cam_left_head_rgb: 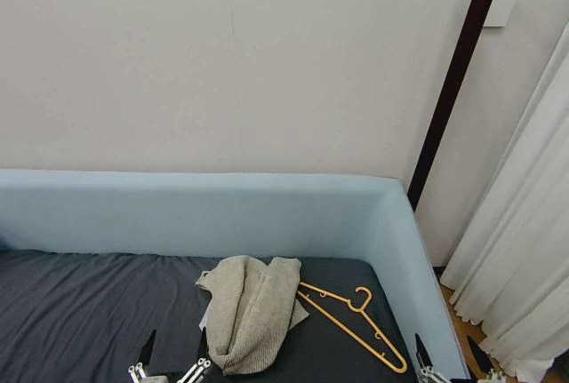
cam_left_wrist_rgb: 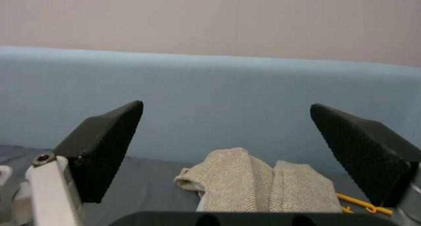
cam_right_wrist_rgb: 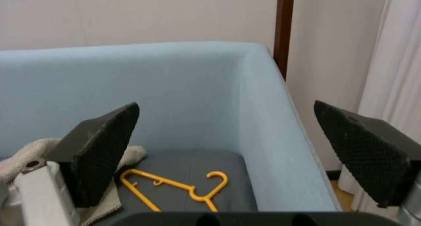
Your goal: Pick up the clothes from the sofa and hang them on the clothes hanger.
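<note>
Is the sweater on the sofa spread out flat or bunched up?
Bunched up: the sweater lies folded over itself in a heap on the sofa seat, beside the hanger.

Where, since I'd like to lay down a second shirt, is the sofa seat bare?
The wide stretch of dark seat cushion left of the grey sweater, up to the backrest, is bare. Crowded: the right end, where sweater and orange hanger lie side by side beside the sofa arm.

The garment (cam_left_head_rgb: pixel 253 316) is knit cloth (matt, ribbed), the hanger (cam_left_head_rgb: pixel 354 308) smooth plastic, the sofa (cam_left_head_rgb: pixel 178 214) fabric
</note>
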Robot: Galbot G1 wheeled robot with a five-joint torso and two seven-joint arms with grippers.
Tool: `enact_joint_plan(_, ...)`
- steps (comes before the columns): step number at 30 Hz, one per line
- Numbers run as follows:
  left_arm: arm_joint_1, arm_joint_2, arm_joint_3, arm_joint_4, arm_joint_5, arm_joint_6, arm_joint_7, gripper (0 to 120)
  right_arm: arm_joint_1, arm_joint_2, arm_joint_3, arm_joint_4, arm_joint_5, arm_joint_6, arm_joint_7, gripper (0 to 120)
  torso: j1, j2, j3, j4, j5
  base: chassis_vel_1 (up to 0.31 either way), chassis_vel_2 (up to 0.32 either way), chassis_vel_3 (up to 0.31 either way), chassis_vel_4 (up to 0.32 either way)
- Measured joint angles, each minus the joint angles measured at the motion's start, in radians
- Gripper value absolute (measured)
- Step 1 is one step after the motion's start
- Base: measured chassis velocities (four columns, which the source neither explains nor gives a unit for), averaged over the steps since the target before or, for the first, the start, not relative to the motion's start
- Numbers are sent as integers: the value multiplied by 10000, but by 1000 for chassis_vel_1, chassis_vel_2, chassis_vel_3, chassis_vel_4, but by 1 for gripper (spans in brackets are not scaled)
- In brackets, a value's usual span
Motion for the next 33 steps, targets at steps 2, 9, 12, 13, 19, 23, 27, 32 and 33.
enact_joint_plan(2, 13, -53, -8, 19, 26, -5, 0, 100, 13, -93, -43, -9, 57, -61, 24, 100, 0, 0, 0, 0, 0, 0, 0, 0, 0)
enact_joint_plan(9, 49, -148, -26, 35, 89, -45, 1, 100, 61, -298, -92, -25, 231, -190, 95, 100, 0, 0, 0, 0, 0, 0, 0, 0, 0)
enact_joint_plan(12, 64, -171, -26, 35, 92, -56, 3, 100, 69, -350, -91, -16, 255, -235, 154, 100, 0, 0, 0, 0, 0, 0, 0, 0, 0)
enact_joint_plan(13, 75, -173, -26, 34, 93, -70, 5, 100, 69, -377, -91, -15, 257, -249, 172, 100, 0, 0, 0, 0, 0, 0, 0, 0, 0)
enact_joint_plan(19, 113, -94, -100, 147, 24, -159, 7, 100, 168, -859, -186, -29, 300, -430, 208, 100, 0, 0, 0, 2, 0, 0, 0, 0, 0)
enact_joint_plan(23, 64, 37, -73, 269, -85, -167, 4, 100, 187, -1107, -173, 3, 522, -615, 233, 100, 0, 0, 0, 1, 1, 0, 0, 0, 0)
enact_joint_plan(27, 43, 407, 13, 515, -398, -191, 42, 100, 633, -2282, -165, 232, 1873, -1735, 451, 100, 0, -1, 0, -1, -1, 0, 0, 0, 0)
enact_joint_plan(32, 266, 418, -134, 520, -436, -281, 46, 100, 1578, -3249, -538, 20, 2773, -2699, 514, 100, 0, -1, 0, 2, 1, 0, 0, 0, 0)
enact_joint_plan(33, 359, 411, -170, 518, -436, -332, 45, 100, 1934, -3577, -729, -145, 3008, -2908, 534, 100, 1, 0, 0, 0, 2, 0, 0, 0, 0)
